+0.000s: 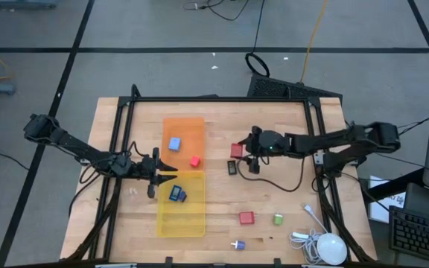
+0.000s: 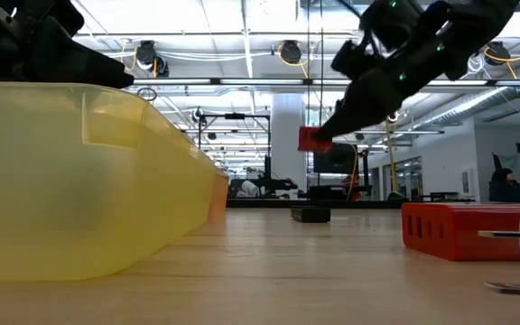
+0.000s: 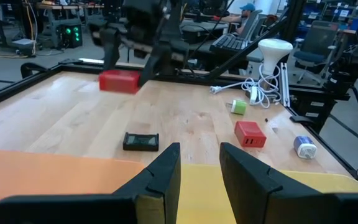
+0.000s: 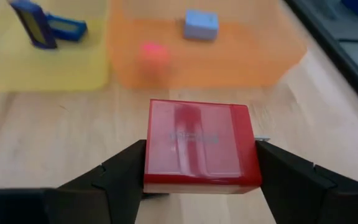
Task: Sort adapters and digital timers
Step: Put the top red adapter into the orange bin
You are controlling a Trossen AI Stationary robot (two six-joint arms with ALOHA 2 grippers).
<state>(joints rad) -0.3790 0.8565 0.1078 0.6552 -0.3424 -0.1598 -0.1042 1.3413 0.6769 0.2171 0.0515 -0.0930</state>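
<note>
Wooden slats make up the counter [image 1: 289,201] under me. My right tool [image 1: 241,153] is clamped on a flat red plastic adapter block [image 4: 199,144], lifted clear of the wood just beside the orange translucent bin [image 1: 183,126], which holds a light blue adapter [image 1: 174,144] and a small red one [image 1: 195,161]. A black flat timer [image 1: 232,168] lies below. My left tool [image 1: 162,176] hovers at the yellow translucent bin [image 1: 181,219], fingers slightly apart and apparently empty, near dark blue timers [image 1: 178,194].
</note>
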